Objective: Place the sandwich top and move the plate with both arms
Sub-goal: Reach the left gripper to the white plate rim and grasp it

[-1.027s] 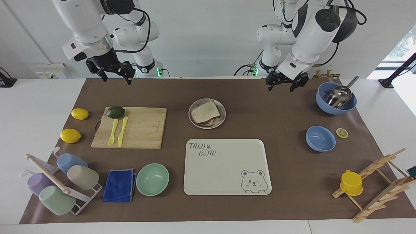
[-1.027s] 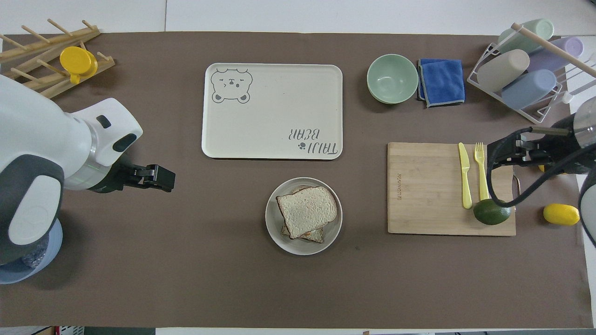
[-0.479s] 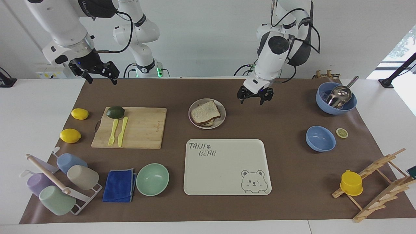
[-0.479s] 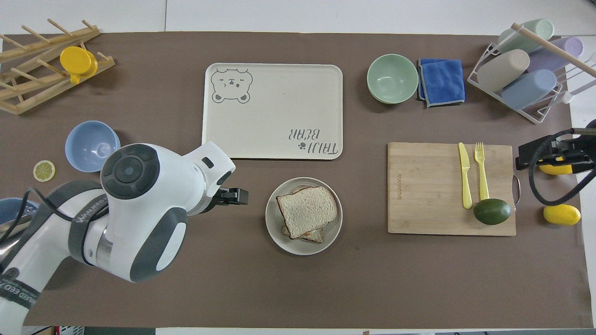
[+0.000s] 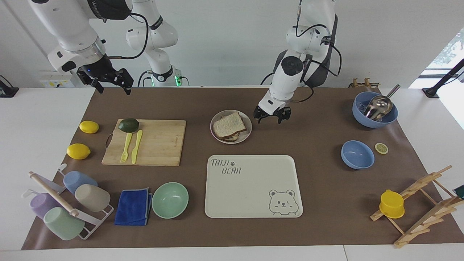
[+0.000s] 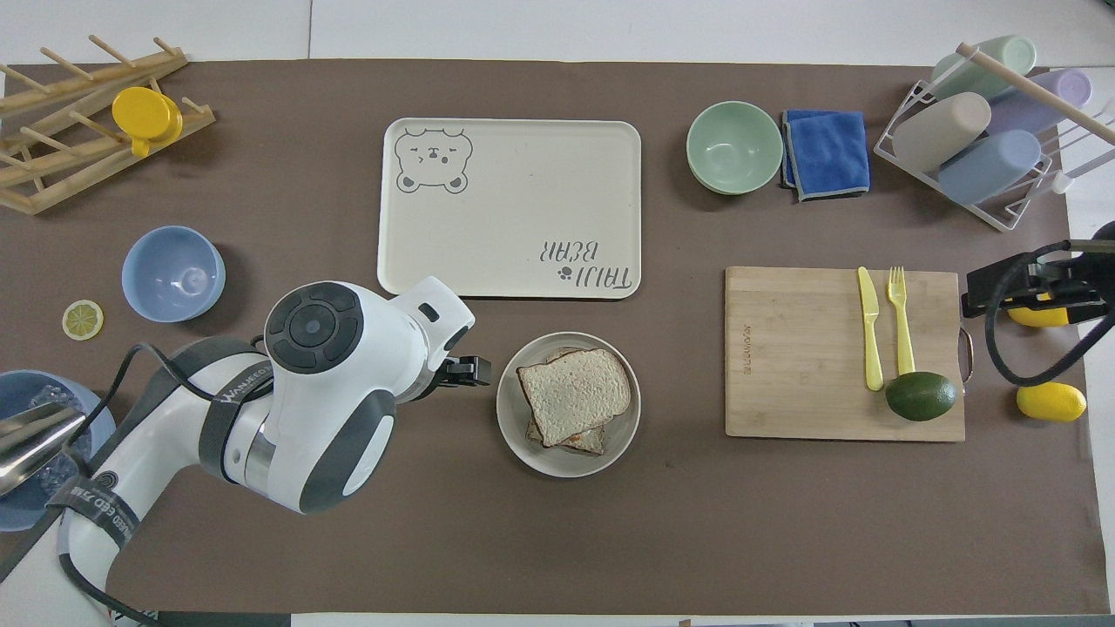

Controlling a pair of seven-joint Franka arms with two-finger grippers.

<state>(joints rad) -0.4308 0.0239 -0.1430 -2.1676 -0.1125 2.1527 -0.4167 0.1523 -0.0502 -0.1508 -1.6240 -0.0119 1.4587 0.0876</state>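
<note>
The sandwich top [image 5: 229, 124] [image 6: 575, 393], a plain bread slice with a brown crust, lies slightly askew on a lower slice on the round beige-grey plate [image 5: 247, 135] [image 6: 514, 420], in the middle of the mat. My left gripper [image 5: 269, 119] [image 6: 475, 373] is open and empty. It hangs low just beside the plate's rim, toward the left arm's end, not touching it. My right gripper [image 5: 111, 87] [image 6: 980, 292] is open and empty. It waits raised over the mat's edge at the right arm's end.
The bear-print tray [image 5: 253, 188] lies farther from the robots than the plate. A cutting board [image 5: 159, 145] with avocado, fork and knife, two lemons, a mint bowl [image 5: 170, 199], a blue cloth and a cup rack sit toward the right arm's end. Two blue bowls and a wooden rack sit toward the left arm's end.
My left arm has swung in from its end of the table and come down beside the plate. My right gripper drew back toward its end, then held still.
</note>
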